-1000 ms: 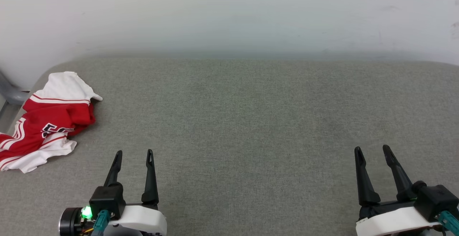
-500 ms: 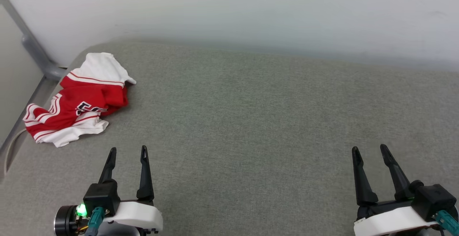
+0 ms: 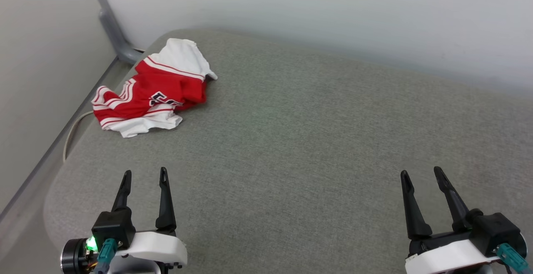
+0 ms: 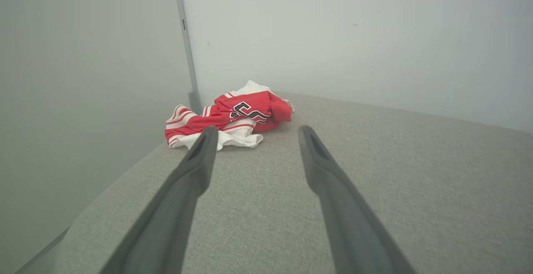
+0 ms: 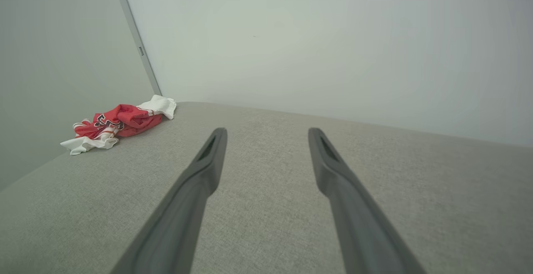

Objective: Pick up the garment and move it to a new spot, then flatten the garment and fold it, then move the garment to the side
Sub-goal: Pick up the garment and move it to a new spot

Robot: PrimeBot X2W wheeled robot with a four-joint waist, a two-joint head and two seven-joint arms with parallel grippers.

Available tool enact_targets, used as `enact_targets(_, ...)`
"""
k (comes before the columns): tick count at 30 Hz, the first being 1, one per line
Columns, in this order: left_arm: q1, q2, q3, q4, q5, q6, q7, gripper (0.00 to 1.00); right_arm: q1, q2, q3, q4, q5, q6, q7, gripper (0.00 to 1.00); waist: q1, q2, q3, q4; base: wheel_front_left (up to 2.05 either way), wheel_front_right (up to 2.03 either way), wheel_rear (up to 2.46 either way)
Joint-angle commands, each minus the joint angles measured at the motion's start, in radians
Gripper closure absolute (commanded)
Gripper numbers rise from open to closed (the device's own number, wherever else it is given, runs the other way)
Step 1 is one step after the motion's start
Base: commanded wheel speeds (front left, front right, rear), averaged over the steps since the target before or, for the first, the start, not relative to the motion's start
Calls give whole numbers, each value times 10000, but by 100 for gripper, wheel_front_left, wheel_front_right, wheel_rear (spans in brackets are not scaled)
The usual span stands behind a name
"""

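The left claw (image 4: 257, 130) holds its two dark fingers wide apart, with nothing between them. Past the claw and a bit to its left, the garment (image 4: 233, 113) lies in a crumpled red and white heap on the grey counter (image 4: 395, 174).

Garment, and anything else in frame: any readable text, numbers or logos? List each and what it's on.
Black white-outlined lettering on the red front of the garment: crumpled into the folds, only parts of characters show, not readable.
Nothing else: no text on the grey surface or the wall.
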Motion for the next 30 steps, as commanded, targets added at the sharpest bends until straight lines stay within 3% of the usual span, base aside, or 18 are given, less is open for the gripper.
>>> enact_targets(1,-90,-6,-9,23,-56,45,-28,0,-100,13,26,-35,-78,-7,-21,0,0,0,93,527,0,0,0)
enact_targets(11,40,-8,119,51,-361,143,-28,0,-198,11,192,-36,-304,-7,-21,0,0,0,209,1394,0,0,0)
enact_targets(21,19,-7,375,67,-478,182,-28,0,-269,13,327,-39,-367,-7,-21,0,0,0,310,1453,0,0,0)
enact_targets(30,-1092,26,1127,107,-300,-423,-28,0,-450,11,356,-167,-620,-7,-21,0,0,0,785,1092,0,0,0)
